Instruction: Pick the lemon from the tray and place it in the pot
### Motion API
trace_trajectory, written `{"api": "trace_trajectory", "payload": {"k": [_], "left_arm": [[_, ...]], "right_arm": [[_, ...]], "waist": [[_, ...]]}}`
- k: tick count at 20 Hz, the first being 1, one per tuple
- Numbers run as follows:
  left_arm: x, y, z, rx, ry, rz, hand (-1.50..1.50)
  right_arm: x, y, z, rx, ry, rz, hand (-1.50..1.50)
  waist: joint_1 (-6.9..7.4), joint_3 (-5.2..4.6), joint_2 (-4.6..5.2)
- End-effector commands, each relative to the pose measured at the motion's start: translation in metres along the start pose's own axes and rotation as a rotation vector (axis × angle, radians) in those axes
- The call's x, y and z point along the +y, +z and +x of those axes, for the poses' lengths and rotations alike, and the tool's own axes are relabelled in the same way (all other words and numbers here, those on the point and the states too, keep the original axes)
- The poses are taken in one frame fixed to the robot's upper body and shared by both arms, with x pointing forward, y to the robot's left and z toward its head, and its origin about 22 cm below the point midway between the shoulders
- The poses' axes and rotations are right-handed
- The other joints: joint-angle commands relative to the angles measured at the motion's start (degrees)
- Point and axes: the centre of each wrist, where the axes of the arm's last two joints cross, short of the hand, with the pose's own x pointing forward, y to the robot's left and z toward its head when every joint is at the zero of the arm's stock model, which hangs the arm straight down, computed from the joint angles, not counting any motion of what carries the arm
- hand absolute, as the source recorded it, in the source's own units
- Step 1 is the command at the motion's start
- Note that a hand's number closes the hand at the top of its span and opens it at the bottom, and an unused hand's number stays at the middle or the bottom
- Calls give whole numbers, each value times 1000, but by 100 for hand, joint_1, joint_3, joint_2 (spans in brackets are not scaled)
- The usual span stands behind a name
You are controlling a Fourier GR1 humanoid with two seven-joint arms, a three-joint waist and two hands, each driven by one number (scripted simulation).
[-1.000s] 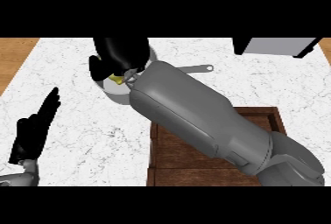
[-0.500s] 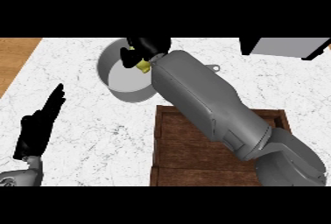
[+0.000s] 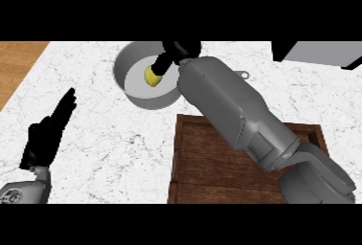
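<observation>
Head view gave you a white marbled surface (image 3: 106, 139) with a strip of wood grain along its left edge, a round grey metal pot (image 3: 138, 79) near the far edge, and a dark brown wooden tray (image 3: 212, 162) with a raised rim just beside the pot on the near side. A grey box (image 3: 318, 52) sat at the far right corner. Your right forearm crossed the tray and hid much of it and the pot's right side. Your right hand (image 3: 176, 52) hung over the pot, fingers pinched on the yellow lemon (image 3: 152, 76) inside the pot's rim. Your left hand (image 3: 46, 136) rested at the left, fingers straight.
</observation>
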Motion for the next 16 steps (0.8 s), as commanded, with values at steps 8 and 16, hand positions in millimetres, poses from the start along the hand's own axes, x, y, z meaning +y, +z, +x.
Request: {"api": "trace_trajectory", "payload": {"k": [8,16], "left_arm": [[-4,-4,-2,-17,6,-14,0],[4,1,-5,24,5,37,0]], "right_arm": [[-15,-4,3,-101,-352,-221,-150],[-26,-10,-7,-86,-655,-162,-150]], "waist": [[71,14,43],[-218,11,-93]]}}
